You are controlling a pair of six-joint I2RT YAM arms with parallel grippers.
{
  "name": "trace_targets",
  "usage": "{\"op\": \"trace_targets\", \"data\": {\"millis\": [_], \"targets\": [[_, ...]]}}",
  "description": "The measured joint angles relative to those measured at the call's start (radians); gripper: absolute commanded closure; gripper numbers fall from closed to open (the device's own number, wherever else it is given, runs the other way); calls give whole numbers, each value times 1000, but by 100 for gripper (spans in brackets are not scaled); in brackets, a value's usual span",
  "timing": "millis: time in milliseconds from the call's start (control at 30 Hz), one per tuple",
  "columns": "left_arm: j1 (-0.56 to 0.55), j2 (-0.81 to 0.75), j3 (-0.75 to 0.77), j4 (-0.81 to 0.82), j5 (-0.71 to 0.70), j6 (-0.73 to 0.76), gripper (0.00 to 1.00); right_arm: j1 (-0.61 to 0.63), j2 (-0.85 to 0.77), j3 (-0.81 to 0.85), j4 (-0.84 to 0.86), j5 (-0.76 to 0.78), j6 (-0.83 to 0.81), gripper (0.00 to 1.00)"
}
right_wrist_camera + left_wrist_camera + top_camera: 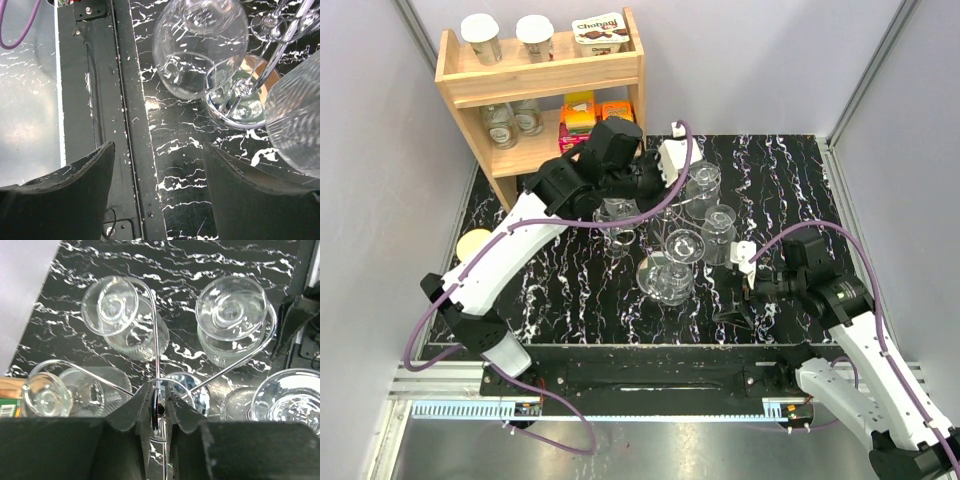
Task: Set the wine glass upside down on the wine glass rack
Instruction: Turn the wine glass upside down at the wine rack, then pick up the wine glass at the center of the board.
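Closely, hung glasses (109, 305) ring left claw (159, 412) pinching wine glass rack (156, 340) — wooden shelf (550, 78) behind.

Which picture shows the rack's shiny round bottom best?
The right wrist view: the base is close, with the post rising from it. From the top it is small, half hidden by glasses. The left wrist view shows a sliver behind wire arms.

Hung glasses (704, 186) ring rack (157, 350); near tabletop (570, 300) free.

Left arm (520, 240) stretches far forward, left gripper (159, 412) pinched close; right gripper (160, 190) spread wide, low.
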Motion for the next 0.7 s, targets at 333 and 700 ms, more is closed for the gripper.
{"op": "trace_targets", "data": {"millis": [333, 700], "targets": [[19, 10, 102, 53, 17, 14, 42, 0, 0, 35, -42, 78, 4, 25], [172, -63, 100, 83, 48, -25, 17, 0, -11, 103, -89, 180, 64, 20]]}}
